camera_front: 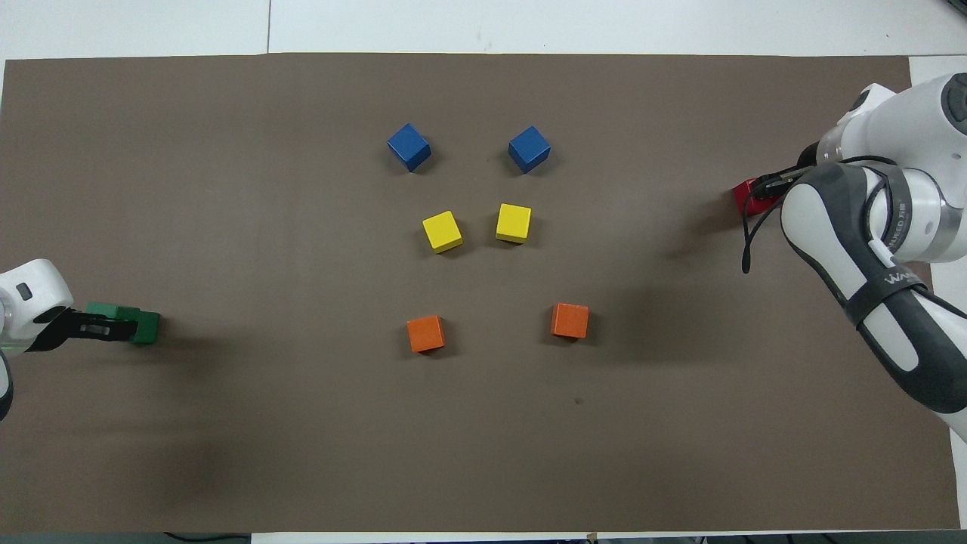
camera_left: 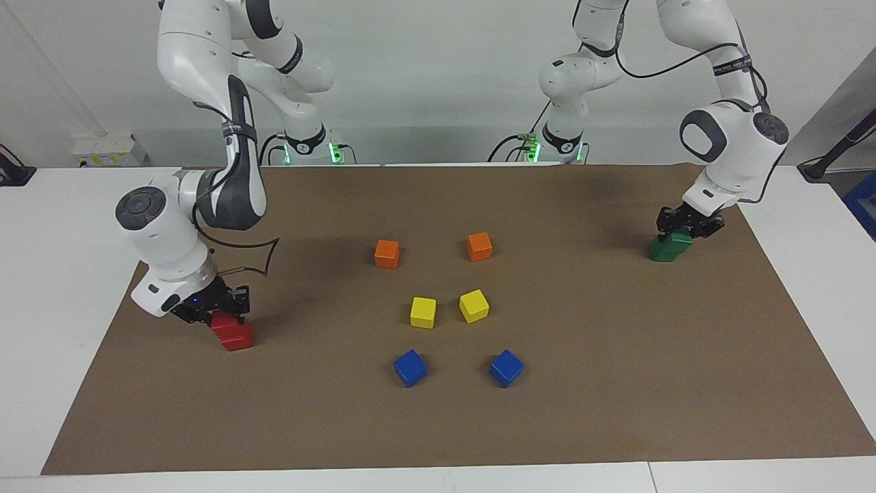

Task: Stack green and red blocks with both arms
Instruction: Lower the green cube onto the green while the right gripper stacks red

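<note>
Right gripper (camera_left: pixel 220 316) grips the upper red block (camera_left: pixel 223 323), left gripper (camera_left: pixel 682 229) the green block (camera_left: pixel 681 239), seemingly resting on partly hidden twins.

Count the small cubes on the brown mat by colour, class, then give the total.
Dark green matte cubes: 2, upper green cube on lower green cube
Bright red matte cubes: 2, upper red cube on lower red cube
Orange cubes: 2
Yellow cubes: 2
Blue cubes: 2
Total: 10
</note>
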`<state>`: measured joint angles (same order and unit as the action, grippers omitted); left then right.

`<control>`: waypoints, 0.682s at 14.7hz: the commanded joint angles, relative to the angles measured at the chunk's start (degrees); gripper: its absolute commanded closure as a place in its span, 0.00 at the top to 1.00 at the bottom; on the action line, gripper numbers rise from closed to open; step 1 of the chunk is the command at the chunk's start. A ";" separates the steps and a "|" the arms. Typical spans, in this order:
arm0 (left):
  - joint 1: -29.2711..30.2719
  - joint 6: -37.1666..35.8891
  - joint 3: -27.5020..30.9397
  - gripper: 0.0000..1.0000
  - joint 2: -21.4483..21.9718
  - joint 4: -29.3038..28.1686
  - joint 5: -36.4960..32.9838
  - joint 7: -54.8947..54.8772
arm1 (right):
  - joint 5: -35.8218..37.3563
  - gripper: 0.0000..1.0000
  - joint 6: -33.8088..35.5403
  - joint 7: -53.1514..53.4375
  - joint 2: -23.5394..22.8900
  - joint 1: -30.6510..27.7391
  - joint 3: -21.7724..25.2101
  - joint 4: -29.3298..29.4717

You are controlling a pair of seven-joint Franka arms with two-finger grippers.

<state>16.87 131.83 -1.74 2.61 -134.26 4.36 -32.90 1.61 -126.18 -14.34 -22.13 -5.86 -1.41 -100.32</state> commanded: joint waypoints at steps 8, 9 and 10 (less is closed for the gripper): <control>-0.34 -7.17 -0.63 1.00 0.90 6.18 1.09 -1.90 | -0.64 0.10 -1.44 -2.27 1.57 -1.08 -0.61 -2.25; -0.61 -10.07 -0.72 1.00 0.64 9.08 1.09 -1.64 | -0.64 0.13 -1.44 -2.27 1.57 -1.08 -0.61 -2.25; -1.39 -12.97 -0.72 1.00 0.73 12.15 1.00 -1.64 | -0.64 0.15 -1.44 -2.27 1.57 -1.08 -0.61 -2.25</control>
<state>16.70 125.34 -2.60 2.91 -128.07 4.47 -34.17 1.61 -126.23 -14.35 -22.11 -5.87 -1.41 -100.36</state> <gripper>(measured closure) 0.000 0.449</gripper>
